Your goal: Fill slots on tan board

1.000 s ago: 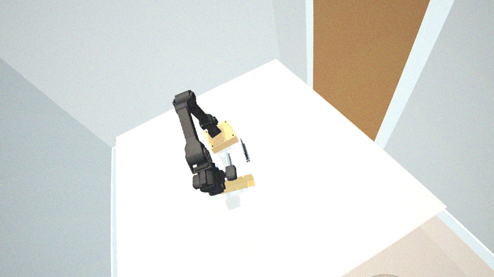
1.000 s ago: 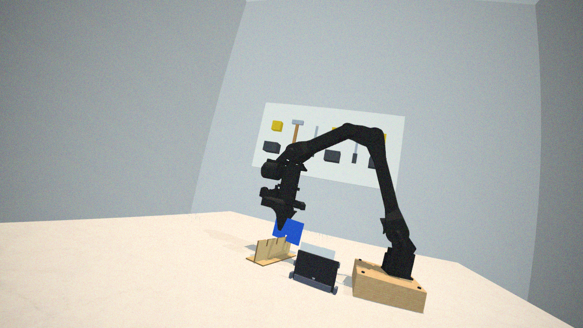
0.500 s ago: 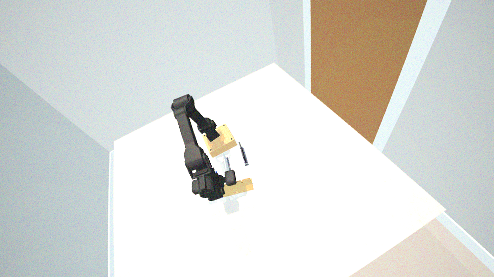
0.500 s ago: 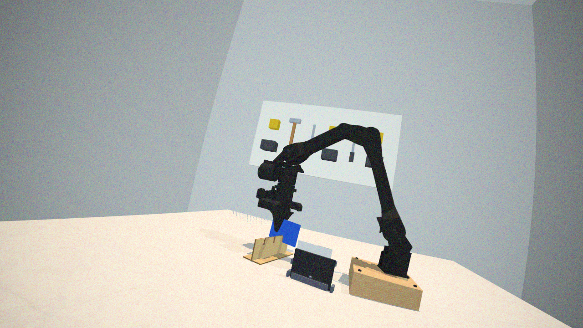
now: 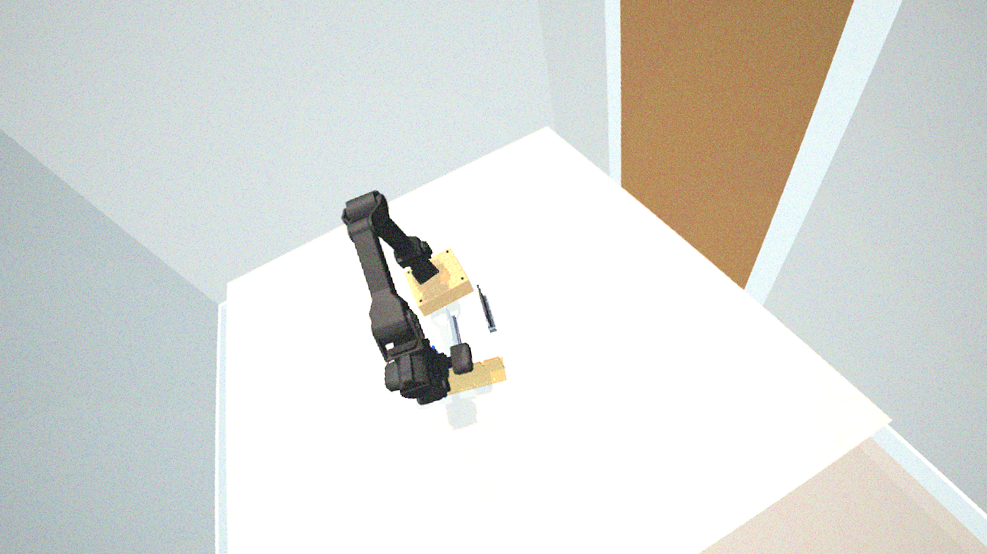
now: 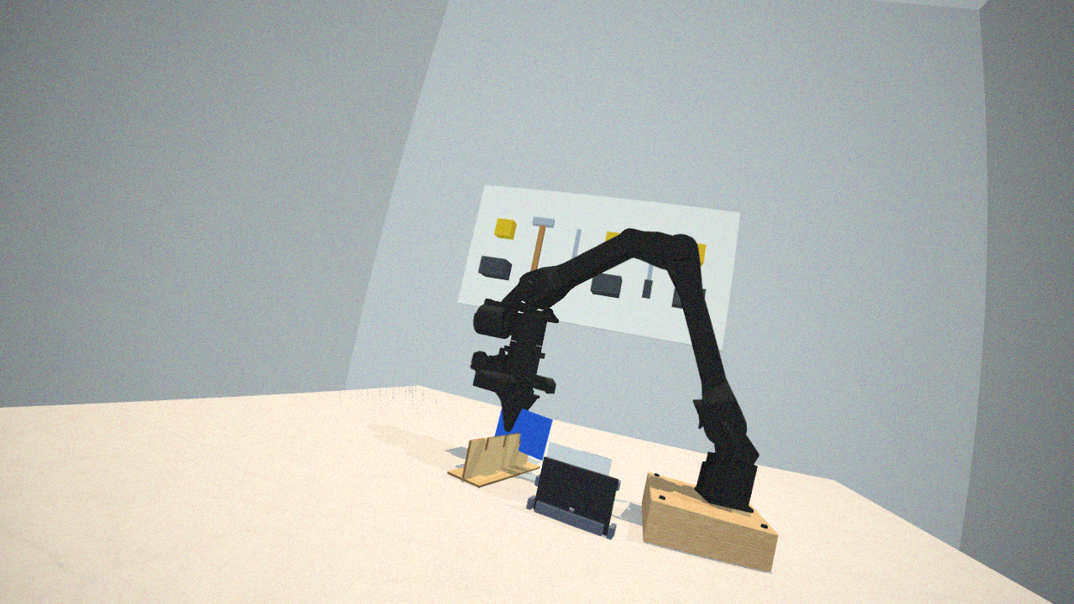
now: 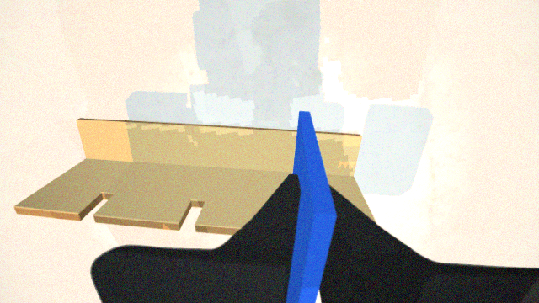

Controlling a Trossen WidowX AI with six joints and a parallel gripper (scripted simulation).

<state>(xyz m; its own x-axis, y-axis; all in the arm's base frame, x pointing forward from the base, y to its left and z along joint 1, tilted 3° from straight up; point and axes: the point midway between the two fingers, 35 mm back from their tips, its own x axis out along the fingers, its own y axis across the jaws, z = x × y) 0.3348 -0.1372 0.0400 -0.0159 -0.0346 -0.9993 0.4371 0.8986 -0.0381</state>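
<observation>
1. Top view: Your arm's wooden base block [image 5: 441, 291] [image 6: 709, 540] sits near the desk's upper edge, between its upper-left and upper-right corners. The desk [image 5: 630, 359] [image 6: 225, 518] also carries the dark panel [image 5: 487, 311] [image 6: 576, 486], just beside the block on the side toward the desk's right edge. The tan board [image 5: 480, 375] [image 6: 492, 455] [image 7: 160, 182] lies farther from that upper edge. Your gripper [image 5: 430, 376] [image 6: 510, 429] [image 7: 301, 184] is over its end nearer the left edge; you can't see the fingertips here.

2. Exterior view: You have the gripper pointing down, with the blue board [image 6: 534, 435] [image 7: 308, 164] upright at its fingertips. The tan board stands on its flat foot [image 6: 484, 480] [image 7: 105, 140], farther from the desk's right corner than the base block. Between the two are the dark panel and, behind it, a pale panel [image 6: 580, 455].

3. Wrist view: Your fingers are closed down to a narrow gap, clamped on both faces of the blue board. You hold it crosswise to the tan board, toward the right-hand end in this view. Two slots farther left are unfilled. You can't tell here whether the blue board's notch has engaged.
</observation>
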